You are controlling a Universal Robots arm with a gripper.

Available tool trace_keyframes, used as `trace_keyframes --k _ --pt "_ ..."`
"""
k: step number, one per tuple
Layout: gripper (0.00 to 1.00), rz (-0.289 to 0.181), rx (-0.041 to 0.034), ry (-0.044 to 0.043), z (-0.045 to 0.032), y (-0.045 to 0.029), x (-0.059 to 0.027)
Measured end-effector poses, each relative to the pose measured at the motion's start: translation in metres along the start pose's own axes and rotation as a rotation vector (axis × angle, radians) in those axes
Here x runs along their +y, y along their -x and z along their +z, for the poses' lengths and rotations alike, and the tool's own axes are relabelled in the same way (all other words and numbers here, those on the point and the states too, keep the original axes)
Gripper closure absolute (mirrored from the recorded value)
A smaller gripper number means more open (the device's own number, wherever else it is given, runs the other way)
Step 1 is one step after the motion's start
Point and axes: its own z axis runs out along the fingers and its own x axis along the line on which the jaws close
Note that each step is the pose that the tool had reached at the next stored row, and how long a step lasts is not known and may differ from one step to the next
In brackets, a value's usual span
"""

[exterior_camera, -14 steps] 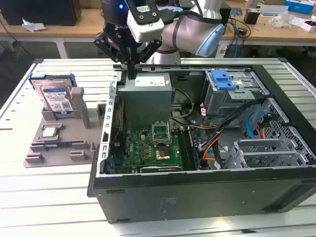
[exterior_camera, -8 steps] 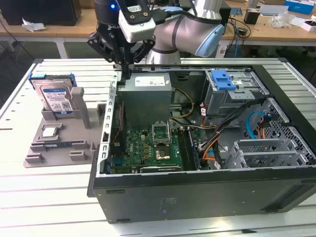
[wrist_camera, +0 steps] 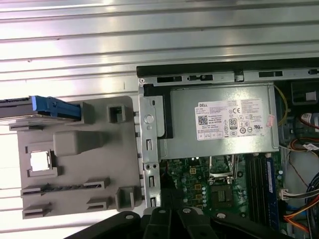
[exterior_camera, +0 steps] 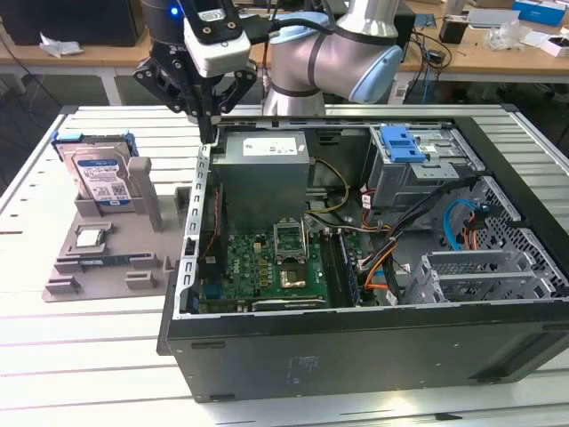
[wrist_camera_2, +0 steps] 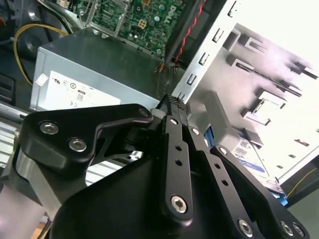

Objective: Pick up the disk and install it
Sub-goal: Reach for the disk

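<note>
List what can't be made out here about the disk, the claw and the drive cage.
1. Disk: lower end, exterior view, hidden in the grey holder; second wrist view, mostly behind the claw.
2. Disk's label: first wrist view, disk edge-on and cut by the frame edge.
3. Drive cage inside: exterior view, covered by its own top.

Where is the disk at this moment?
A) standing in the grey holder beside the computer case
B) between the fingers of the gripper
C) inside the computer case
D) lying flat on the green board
A: the disk stands upright in the grey holder, outside the computer case, and the gripper above the case edge holds nothing.
</note>
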Motion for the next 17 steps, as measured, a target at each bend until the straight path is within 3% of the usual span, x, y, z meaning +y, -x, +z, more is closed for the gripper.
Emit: trace_keyframes --k 2,6,17 --pt "0.89 0.0 0.0 0.0 -0.0001 -0.0041 -0.0003" --pt "0.89 0.0 0.0 0.0 -0.0005 -0.0215 -0.0016" --pt "0.89 0.0 0.0 0.0001 -0.0012 -0.0474 -0.0035"
